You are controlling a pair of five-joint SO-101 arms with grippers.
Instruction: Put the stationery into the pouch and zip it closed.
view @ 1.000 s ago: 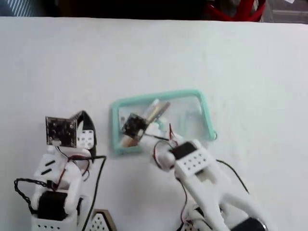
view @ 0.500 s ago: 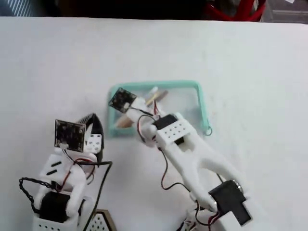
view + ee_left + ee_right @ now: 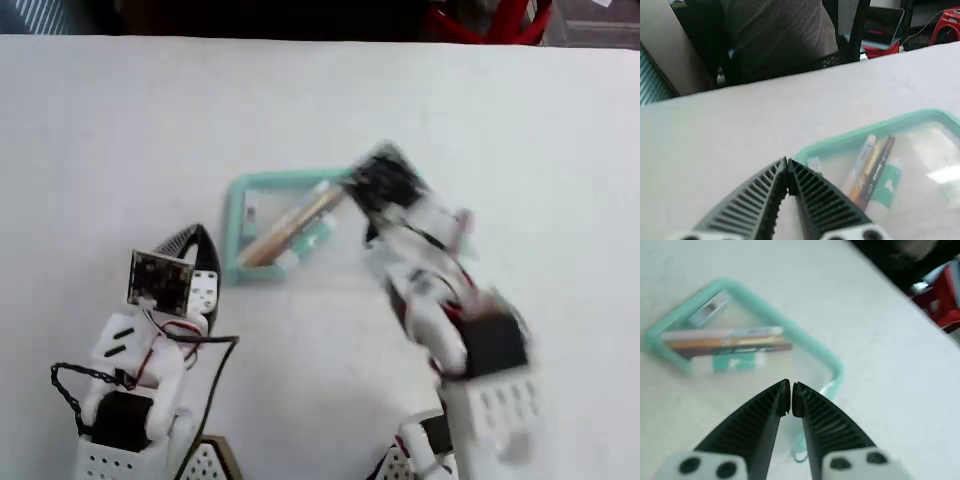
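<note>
A clear pouch (image 3: 245,215) with a mint-green border lies flat on the white table, with pens (image 3: 290,225) and a green-labelled item inside. My left gripper (image 3: 203,233) is shut and empty, just short of the pouch's left end; its wrist view has the tips (image 3: 787,164) near the pouch (image 3: 900,125) corner and the pens (image 3: 872,165). My right gripper (image 3: 375,200) is over the pouch's right end. In its wrist view it (image 3: 790,389) is shut with nothing held, above the pouch (image 3: 790,327), near the pens (image 3: 725,342) and a small zip pull (image 3: 800,452).
The right arm (image 3: 450,320) stretches from the near edge to the pouch. The table's far edge borders a dark area with a red stool (image 3: 490,20). Open table surface lies to the left, right and beyond the pouch.
My right arm swung from the pouch's left end across to its right end. The pouch slid a little farther from the arms. My left gripper crept closer to the pouch.
</note>
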